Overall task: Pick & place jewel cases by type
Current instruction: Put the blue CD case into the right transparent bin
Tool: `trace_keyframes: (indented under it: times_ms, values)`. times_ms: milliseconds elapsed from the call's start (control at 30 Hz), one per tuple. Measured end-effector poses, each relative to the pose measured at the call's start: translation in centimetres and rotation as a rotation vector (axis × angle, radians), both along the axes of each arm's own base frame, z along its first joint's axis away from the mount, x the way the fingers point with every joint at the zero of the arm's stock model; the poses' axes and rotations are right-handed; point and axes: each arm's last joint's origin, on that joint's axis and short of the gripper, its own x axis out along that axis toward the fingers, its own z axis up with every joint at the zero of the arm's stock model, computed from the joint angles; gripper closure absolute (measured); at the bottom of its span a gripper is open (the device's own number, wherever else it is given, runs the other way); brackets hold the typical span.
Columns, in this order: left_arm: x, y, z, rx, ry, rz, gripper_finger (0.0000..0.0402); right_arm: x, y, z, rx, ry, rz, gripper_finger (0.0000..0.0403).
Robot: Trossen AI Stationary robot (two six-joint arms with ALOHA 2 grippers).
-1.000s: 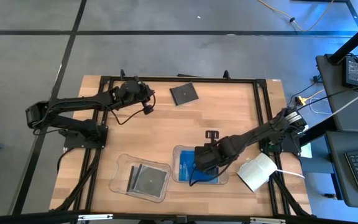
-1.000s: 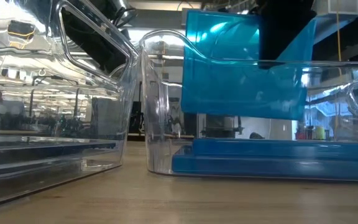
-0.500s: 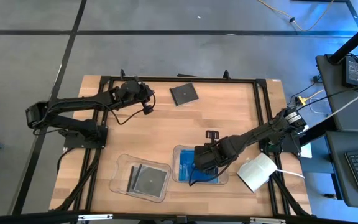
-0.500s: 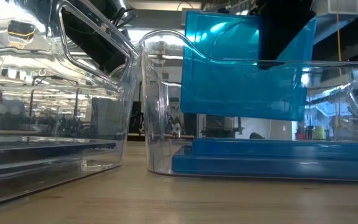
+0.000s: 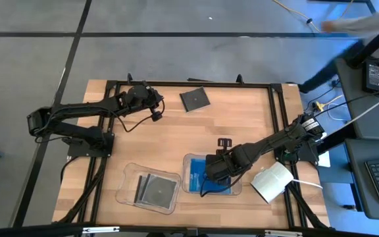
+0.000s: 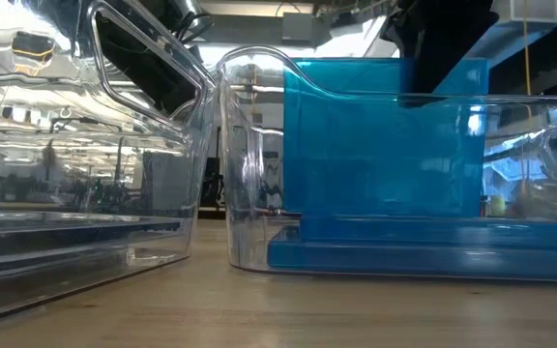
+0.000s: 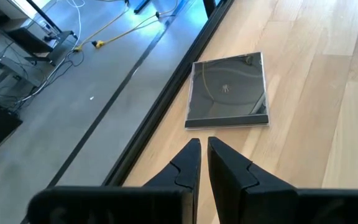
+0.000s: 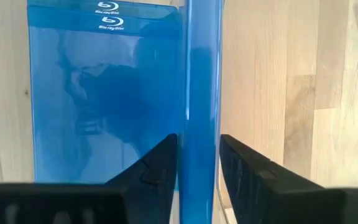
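Grey floor surrounds a light wooden table [image 5: 176, 131] with a black metal frame around it. On the near side of the table two clear shallow trays stand side by side. In the left clear tray [image 5: 129, 172] lie dark jewel cases [image 5: 156, 189] showing a round disc; how many are stacked I cannot tell. In the right clear tray [image 5: 188, 161] lie flat blue jewel cases [image 8: 104, 93], at least two by the two logos seen in the right wrist view.

The right tool [image 5: 214, 168] is over this right tray and has opened its fingers around one more blue jewel case [image 6: 385, 135]. This case stands upright on edge, inside the tray walls, above the flat blue ones. In the low view its lower edge reaches down to the flat stack, but whether it touches I cannot tell. The right wrist view shows the two dark fingers [image 8: 157, 165] part open on either side of the thin case.

The left tool [image 7: 202, 163] is at the far left part of the table, with its fingers pressed nearly together and holding nothing. One black jewel case [image 5: 195, 99] lies flat alone on the far side of the table, near the far frame bar, just right of the left tool and apart from it.

A white box-like object [image 5: 272, 182] sits at the near right edge of the table.
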Motion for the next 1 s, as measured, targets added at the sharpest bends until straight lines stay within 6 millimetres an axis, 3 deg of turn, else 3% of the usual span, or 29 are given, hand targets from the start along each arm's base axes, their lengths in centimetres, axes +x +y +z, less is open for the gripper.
trace_keyframes:
  times_ms: [200, 600, 1000]
  values:
    - [0.0, 0.0, 0.0, 0.000, 0.000, 0.000, 0.0376, -0.1, 0.1, 0.0, 0.002, 0.007, 0.015, 0.0275]
    - [-0.1, 0.0, -0.1, -0.007, 0.015, 0.000, 0.0374, 0.2, 1.0, 0.5, 0.235, 0.033, 0.023, 0.0275]
    - [-0.2, -0.1, -0.4, -0.022, 0.048, 0.000, 0.0373, 0.5, 1.9, 0.7, 0.327, 0.020, 0.114, 0.0275]
